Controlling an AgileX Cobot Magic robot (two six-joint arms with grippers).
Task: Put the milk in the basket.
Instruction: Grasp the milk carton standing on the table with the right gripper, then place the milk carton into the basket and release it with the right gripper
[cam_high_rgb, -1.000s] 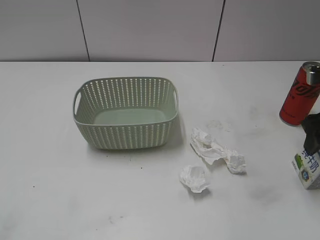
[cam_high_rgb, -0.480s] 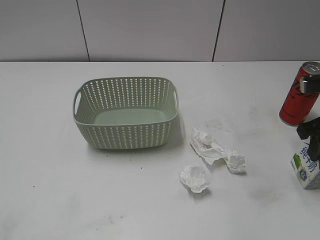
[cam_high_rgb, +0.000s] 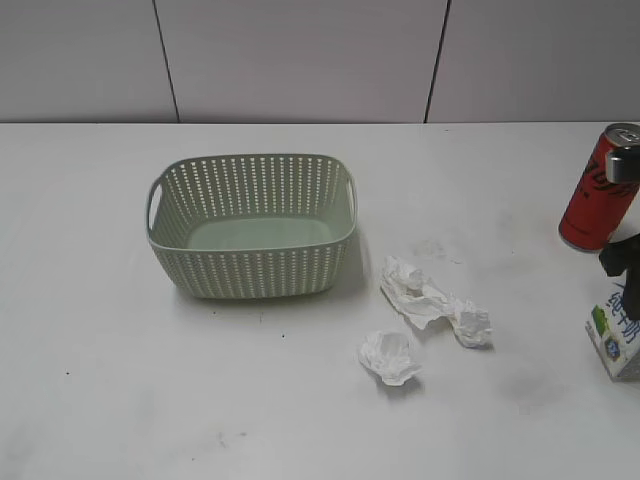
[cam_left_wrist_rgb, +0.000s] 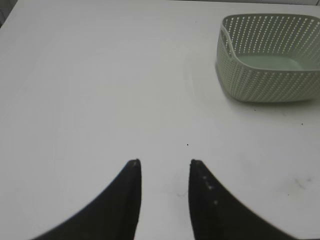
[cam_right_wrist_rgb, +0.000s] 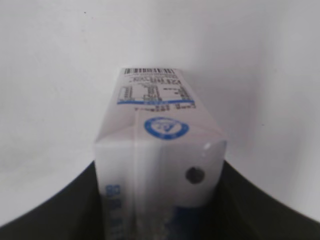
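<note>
The white worktop (cam_high_rgb: 300, 420) fills the scene, and well off to the right claw's left sits the basket (cam_high_rgb: 252, 225), pale green, perforated, open mouth up, nothing visible inside. Nearer, between that claw and the basket, lie two crumpled tissues (cam_high_rgb: 432, 303), not part of the job. Just beyond the right claw (cam_high_rgb: 627, 285) stands a red soda can (cam_high_rgb: 600, 190), upright, close to the action but apart from the carton. And there is the milk (cam_right_wrist_rgb: 160, 165), right at the worktop's right edge, standing directly beneath the claw; in the right wrist view the dark fingers flank both side faces of the carton, apparently closed onto it, though whether it rests on the surface or is just clear cannot be told. By the look of it this is a stiff paperboard box, light to moderate in weight, with smooth coated faces that could slip; a hard squeeze may dent it. The flat side panels near the upper half, where the fingers sit, look the sensible hold. Over on the other side, the left claw (cam_left_wrist_rgb: 162, 162) hangs parted over bare worktop, holding nothing, the basket ahead and to its right.
</note>
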